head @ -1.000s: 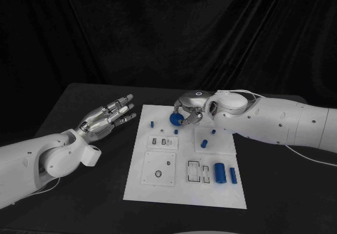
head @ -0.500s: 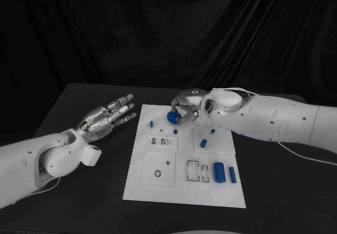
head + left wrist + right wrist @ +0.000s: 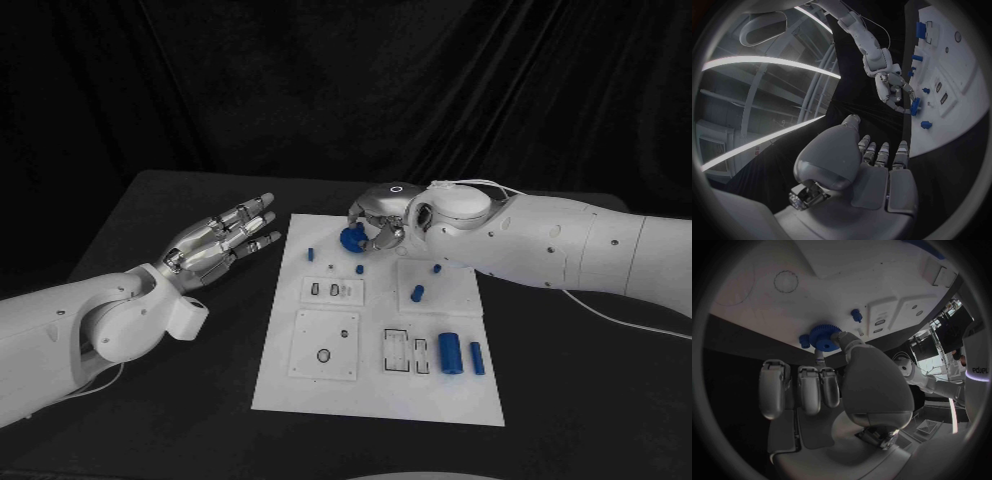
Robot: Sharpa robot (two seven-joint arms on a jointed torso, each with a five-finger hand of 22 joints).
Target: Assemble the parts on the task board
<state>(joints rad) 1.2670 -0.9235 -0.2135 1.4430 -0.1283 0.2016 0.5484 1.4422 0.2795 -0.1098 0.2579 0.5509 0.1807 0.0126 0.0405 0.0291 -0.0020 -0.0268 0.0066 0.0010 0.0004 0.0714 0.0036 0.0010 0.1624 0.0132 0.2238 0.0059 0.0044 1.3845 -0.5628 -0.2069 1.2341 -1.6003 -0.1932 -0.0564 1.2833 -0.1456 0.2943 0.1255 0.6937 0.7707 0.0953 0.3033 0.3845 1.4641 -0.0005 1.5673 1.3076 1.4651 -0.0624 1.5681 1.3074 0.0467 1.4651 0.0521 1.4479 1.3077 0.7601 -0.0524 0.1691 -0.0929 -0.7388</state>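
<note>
Black cloth covered the table (image 3: pixel 173 200), task board (image 3: pixel 382 390) at centre. Right hand (image 3: pixel 378 222) pinched a small blue gear (image 3: pixel 351 239) above the board's upper left; judged light, rigid, toothed rim offering grip. Left hand (image 3: pixel 224 240) lay open, empty

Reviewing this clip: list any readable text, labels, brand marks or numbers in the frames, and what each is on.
One partial mark: dark lettering on a pale robot-body surface at the rim of the right wrist view, cut off and only partly readable.
Task board: outlines only, no legible text.
Blue gear in the right hand: no text visible.
</note>
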